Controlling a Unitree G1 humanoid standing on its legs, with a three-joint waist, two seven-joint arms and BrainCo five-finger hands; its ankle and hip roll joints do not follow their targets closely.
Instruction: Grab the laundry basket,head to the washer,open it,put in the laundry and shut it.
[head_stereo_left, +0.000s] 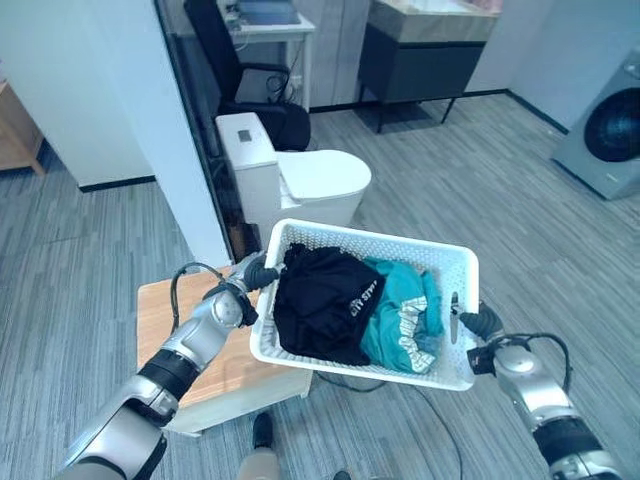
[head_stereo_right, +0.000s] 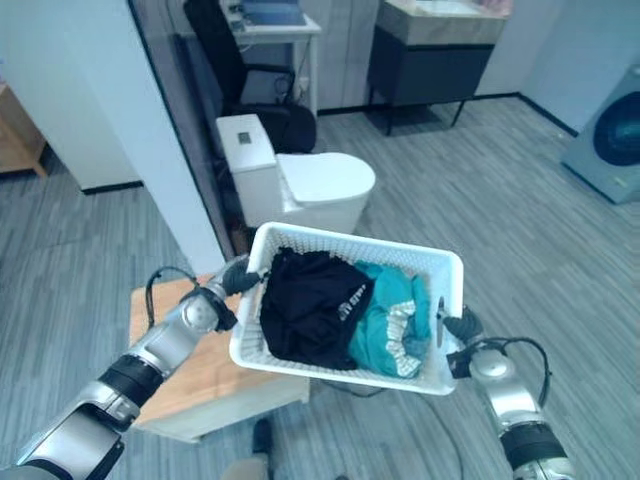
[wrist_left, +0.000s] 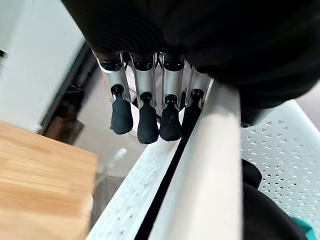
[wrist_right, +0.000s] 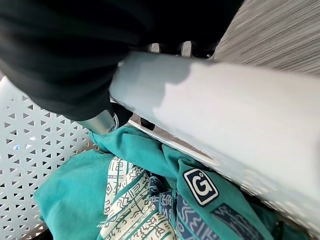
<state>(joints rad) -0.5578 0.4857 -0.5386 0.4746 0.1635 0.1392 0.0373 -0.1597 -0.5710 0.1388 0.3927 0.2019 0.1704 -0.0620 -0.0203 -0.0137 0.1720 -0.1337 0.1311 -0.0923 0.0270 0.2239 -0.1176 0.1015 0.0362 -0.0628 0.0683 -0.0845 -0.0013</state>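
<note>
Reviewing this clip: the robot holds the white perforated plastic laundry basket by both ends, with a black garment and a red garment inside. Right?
Not quite. The white perforated plastic laundry basket is held at both ends by the left hand and right hand, but beside the black garment lies a teal patterned garment, not a red one, as the left eye view shows.

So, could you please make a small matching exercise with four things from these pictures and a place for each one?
Things:
1. black garment
2. teal garment
3. washing machine
4. wooden table

Places:
a. far right, on the floor
b. under the basket's left end
c. left half of the basket
d. right half of the basket

Pairs: 1-c, 2-d, 3-a, 4-b
</note>
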